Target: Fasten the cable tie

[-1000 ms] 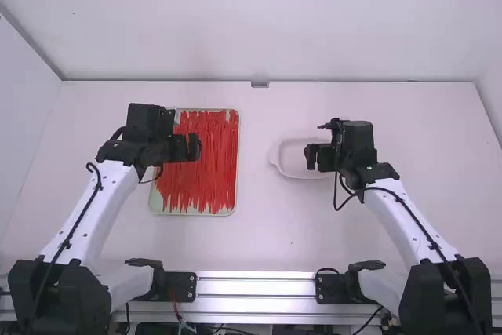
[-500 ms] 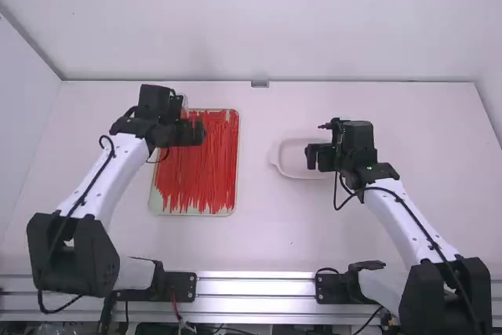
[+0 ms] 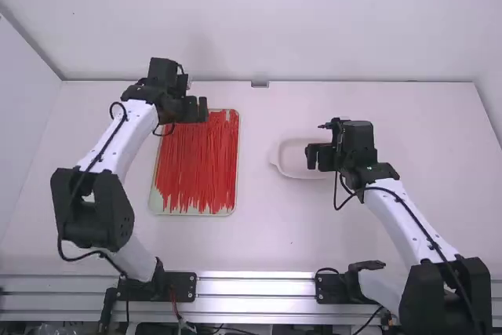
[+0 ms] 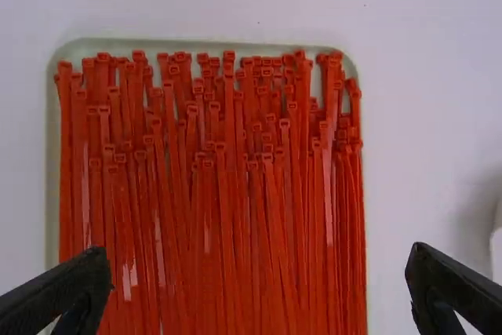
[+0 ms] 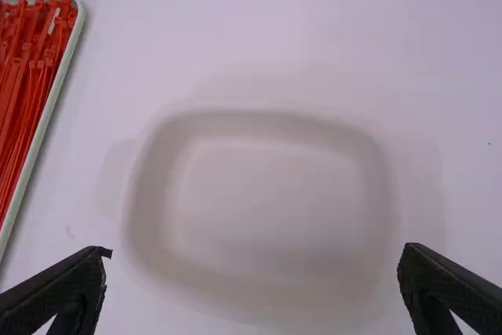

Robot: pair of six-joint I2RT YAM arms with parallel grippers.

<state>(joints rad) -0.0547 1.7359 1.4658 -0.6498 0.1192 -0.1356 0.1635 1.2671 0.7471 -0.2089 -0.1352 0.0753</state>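
Observation:
A thick heap of red cable ties (image 3: pixel 200 161) (image 4: pixel 212 202) lies in a pale green tray (image 3: pixel 235 127) (image 4: pixel 52 68) left of the table's middle; part of it shows at the edge of the right wrist view (image 5: pixel 23 60). My left gripper (image 3: pixel 194 109) (image 4: pixel 251 304) hangs open above the tray's far end, with nothing between its fingers. A white dish (image 3: pixel 292 159) (image 5: pixel 259 209) sits right of the middle. My right gripper (image 3: pixel 314 156) (image 5: pixel 251 296) is open above that dish and holds nothing.
The white table (image 3: pixel 353 217) has free room in front of the tray and dish and at the far right. Low white walls close off the back and both sides.
The left arm has swung its gripper away from me, from the tray's left edge up to its far end. The right arm has stayed still.

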